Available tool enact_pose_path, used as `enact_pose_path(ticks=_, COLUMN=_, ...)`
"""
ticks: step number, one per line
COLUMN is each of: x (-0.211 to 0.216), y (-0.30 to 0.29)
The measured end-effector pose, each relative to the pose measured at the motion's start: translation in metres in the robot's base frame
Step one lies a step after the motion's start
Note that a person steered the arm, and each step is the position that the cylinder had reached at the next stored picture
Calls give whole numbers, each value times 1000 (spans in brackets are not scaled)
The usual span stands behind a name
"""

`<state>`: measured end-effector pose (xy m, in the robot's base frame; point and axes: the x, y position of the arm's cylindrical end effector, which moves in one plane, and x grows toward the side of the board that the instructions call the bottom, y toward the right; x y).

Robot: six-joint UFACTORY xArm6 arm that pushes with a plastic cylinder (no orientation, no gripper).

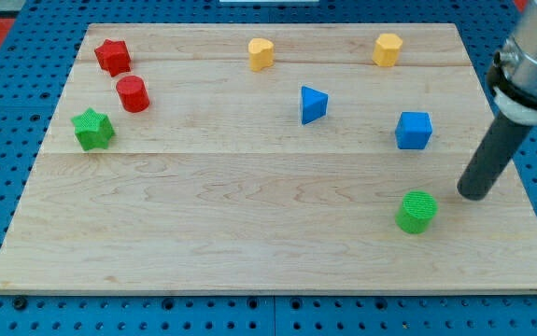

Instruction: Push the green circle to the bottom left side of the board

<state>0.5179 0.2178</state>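
Observation:
The green circle (417, 211) sits on the wooden board (249, 243) at the view's lower right. My tip (473, 195) rests on the board just to the right of the green circle and slightly above it, a small gap apart. The dark rod rises from the tip toward the view's upper right.
A green star (92, 129), a red circle (133, 94) and a red star (113, 57) stand at the upper left. A yellow heart (261, 53) and a yellow block (388, 49) stand along the top. A blue triangle (313, 104) and a blue cube (414, 130) are at centre right.

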Motion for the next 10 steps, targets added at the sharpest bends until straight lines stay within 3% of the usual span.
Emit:
enact_pose_path(ticks=2, x=21, y=-158)
enact_pose_path(ticks=3, x=11, y=-61)
enact_pose_path(ticks=4, x=41, y=-109)
enact_pose_path(ticks=5, x=45, y=-196)
enact_pose_path(ticks=6, x=50, y=-159)
enact_pose_path(ticks=7, x=50, y=-179)
enact_pose_path(ticks=9, x=50, y=-291)
enact_pose_path(ticks=10, x=50, y=-247)
